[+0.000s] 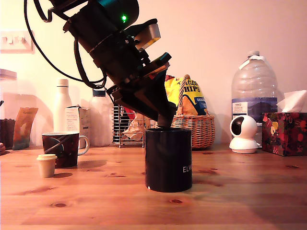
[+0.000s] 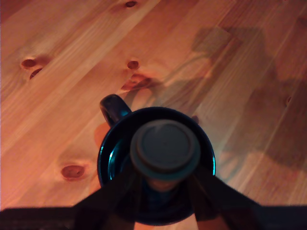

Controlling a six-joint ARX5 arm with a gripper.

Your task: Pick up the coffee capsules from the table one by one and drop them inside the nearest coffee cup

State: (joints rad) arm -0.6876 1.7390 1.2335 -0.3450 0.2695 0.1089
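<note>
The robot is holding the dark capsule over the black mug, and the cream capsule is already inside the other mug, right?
Not quite. The exterior view shows the cream capsule standing on the table beside the other mug, not inside it. The gripper does hold the dark capsule over the black mug.

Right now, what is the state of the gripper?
Gripper: shut on the dark coffee capsule, held over the dark mug.

Not much readable here: the black mug (image 1: 168, 159) in the middle shows white letters "ELN" near its base before they curve out of sight. The yellow and blue crisp bag (image 1: 190, 97) in the wicker basket (image 1: 198, 130) behind it reads "HIPS". The big water bottle (image 1: 253, 93) on the exterior view's right has a label, but it's too blurry to read.
</note>
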